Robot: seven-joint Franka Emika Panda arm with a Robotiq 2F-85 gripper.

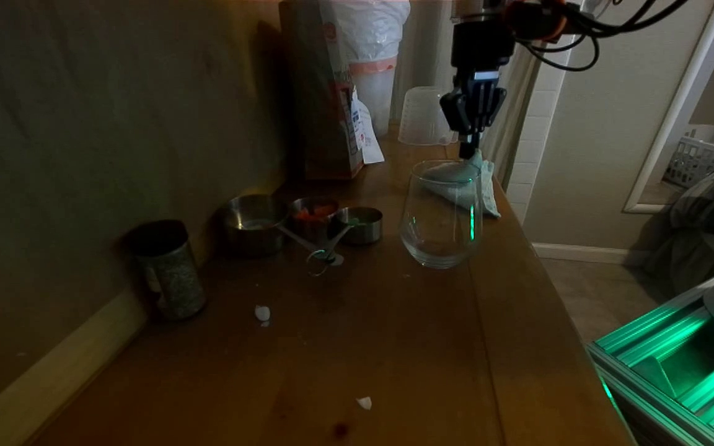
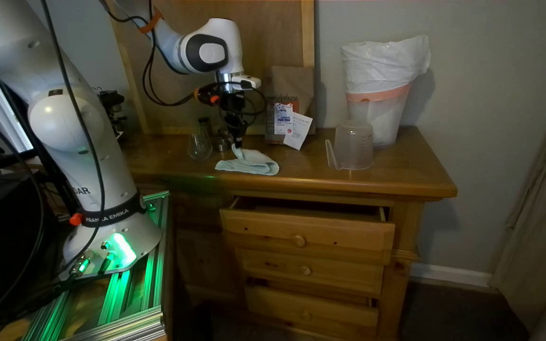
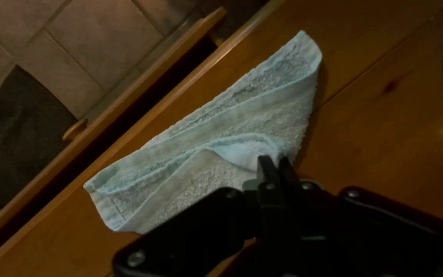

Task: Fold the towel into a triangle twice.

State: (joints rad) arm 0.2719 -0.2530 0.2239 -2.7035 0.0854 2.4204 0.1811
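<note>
In an exterior view, the camera looks low along the table (image 1: 388, 347), the glass (image 1: 440, 229) nearer than the jaws. In an exterior view, it stands well back from the jaws, facing the drawers (image 2: 320, 272) below them. Both exterior views share jaws, glass and towel (image 2: 250, 164). The wrist view looks down past the jaws, close up, onto the towel.

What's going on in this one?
A robot arm is handling a pale blue towel on a wooden desk. Its claw appears shut on part of the towel, holding that part slightly raised, while the rest lies in uneven layers. No neat, finished triangle shows yet. A stemless glass stands nearby.
</note>
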